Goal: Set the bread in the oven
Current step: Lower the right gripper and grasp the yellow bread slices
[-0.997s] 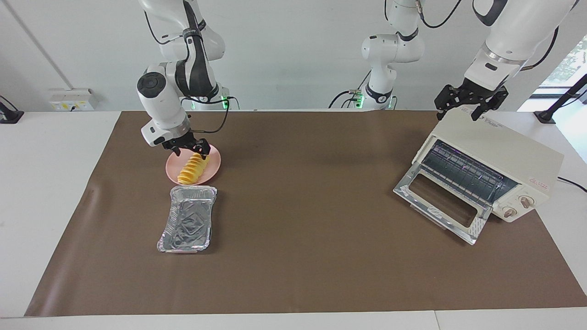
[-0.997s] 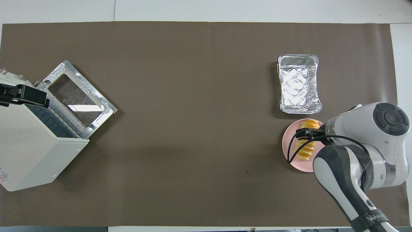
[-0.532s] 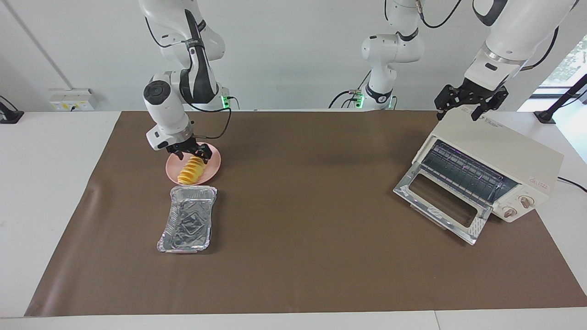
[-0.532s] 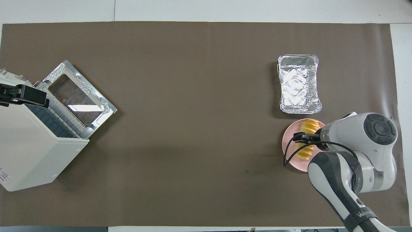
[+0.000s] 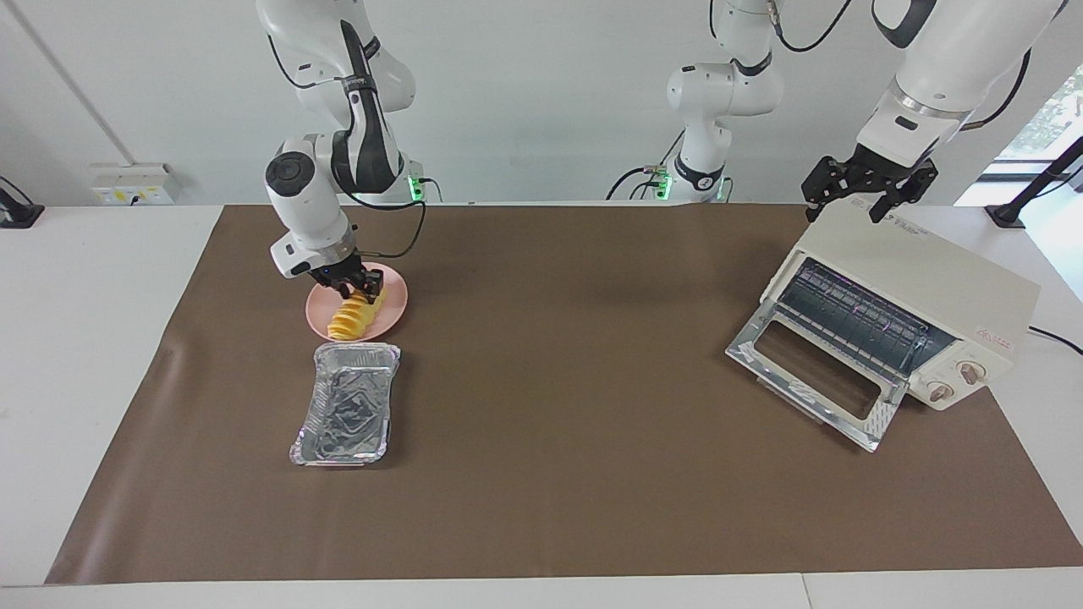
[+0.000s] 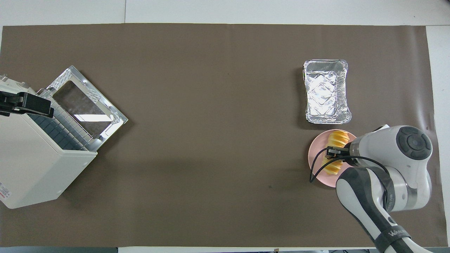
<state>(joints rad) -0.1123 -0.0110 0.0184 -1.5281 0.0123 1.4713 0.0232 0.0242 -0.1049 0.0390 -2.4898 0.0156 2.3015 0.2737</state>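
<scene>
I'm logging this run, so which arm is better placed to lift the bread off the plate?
Right. The right gripper is down on the bread, its fingers either side of it on the plate. The left gripper waits over the oven, at the table's other end.

A white table (image 5: pixel 85 355) carries a wide brown mat (image 5: pixel 541 474) that covers most of its top. A plain pale wall (image 5: pixel 525 93) rises along the table's edge. A white socket box (image 5: pixel 135 183) sits low on the wall, and a window (image 5: pixel 1045 118) shows green leaves outside.
</scene>
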